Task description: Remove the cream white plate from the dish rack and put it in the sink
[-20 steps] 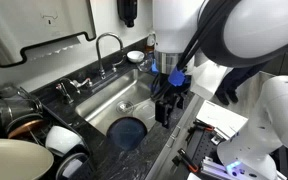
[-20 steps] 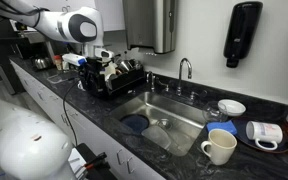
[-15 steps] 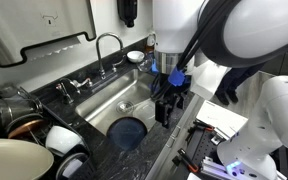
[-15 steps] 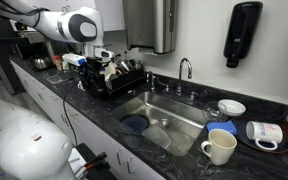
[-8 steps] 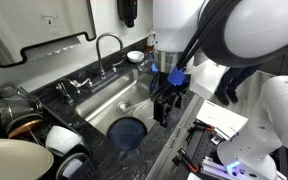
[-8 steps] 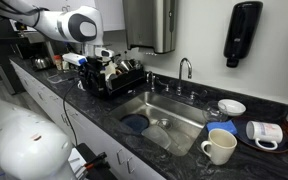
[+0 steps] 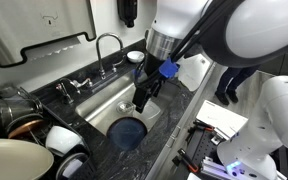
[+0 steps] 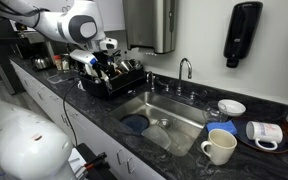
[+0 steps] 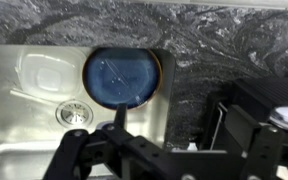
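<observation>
The cream white plate (image 7: 12, 160) sits at the near end of the dish rack (image 8: 124, 82), beside white bowls (image 7: 64, 140) and a pot (image 7: 19, 125). The steel sink (image 7: 104, 100) holds a dark blue plate (image 7: 129, 132), which also shows in the wrist view (image 9: 119, 78) next to the drain (image 9: 72, 112). My gripper (image 7: 142, 98) hangs open and empty above the sink, well apart from the cream plate. In an exterior view it (image 8: 102, 66) is beside the rack. In the wrist view the gripper (image 9: 159, 142) has its jaws wide apart over the sink's edge.
A curved faucet (image 7: 106, 45) stands behind the sink. A small white bowl (image 7: 134, 56) is on the counter beyond it. Mugs (image 8: 219, 147) and a bowl (image 8: 231, 106) sit on the dark speckled counter (image 9: 224, 45) past the sink. A soap dispenser (image 8: 242, 35) hangs on the wall.
The arm has shifted a little over the sink, with the gripper tilted. Nothing was taken hold of; the plates have not moved.
</observation>
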Available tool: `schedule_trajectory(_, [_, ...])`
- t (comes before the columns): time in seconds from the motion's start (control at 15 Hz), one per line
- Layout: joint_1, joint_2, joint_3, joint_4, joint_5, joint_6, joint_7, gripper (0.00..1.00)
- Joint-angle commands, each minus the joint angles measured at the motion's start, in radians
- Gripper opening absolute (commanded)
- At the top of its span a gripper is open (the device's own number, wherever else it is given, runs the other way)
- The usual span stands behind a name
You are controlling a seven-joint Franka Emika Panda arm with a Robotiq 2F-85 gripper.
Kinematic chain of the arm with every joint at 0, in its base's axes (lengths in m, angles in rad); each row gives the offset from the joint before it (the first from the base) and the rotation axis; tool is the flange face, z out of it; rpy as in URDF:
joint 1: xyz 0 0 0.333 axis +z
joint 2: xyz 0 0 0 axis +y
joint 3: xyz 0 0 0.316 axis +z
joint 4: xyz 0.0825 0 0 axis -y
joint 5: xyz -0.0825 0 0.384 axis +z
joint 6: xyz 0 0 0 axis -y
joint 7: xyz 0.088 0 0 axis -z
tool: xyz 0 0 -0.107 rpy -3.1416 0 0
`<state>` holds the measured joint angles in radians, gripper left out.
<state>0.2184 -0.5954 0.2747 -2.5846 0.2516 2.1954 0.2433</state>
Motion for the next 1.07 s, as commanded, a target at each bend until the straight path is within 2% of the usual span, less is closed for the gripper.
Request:
schedule_trajectory(0.0, [0.056,0.008,-0.072,-0.03,0.086,0.197,-0.117,1.0])
schedule_trajectory(0.2, [0.137,0.058,-0.16,0.01,0.207,0.302,-0.265,1.0])
schedule_trajectory(0.4, [0.249,0.149,-0.253,0.1,0.356,0.311,-0.446,1.0])
schedule_trajectory(0.47, [0.175,0.053,-0.194,0.027,0.284,0.288,-0.349,1.0])
schedule_trajectory(0.6, [0.205,0.096,-0.218,0.067,0.337,0.284,-0.412,1.0])
schedule_trajectory(0.87, [0.21,0.126,-0.219,0.089,0.341,0.283,-0.419,1.0])
schedule_trajectory(1.0, [0.23,0.183,-0.221,0.138,0.38,0.324,-0.435,1.0])
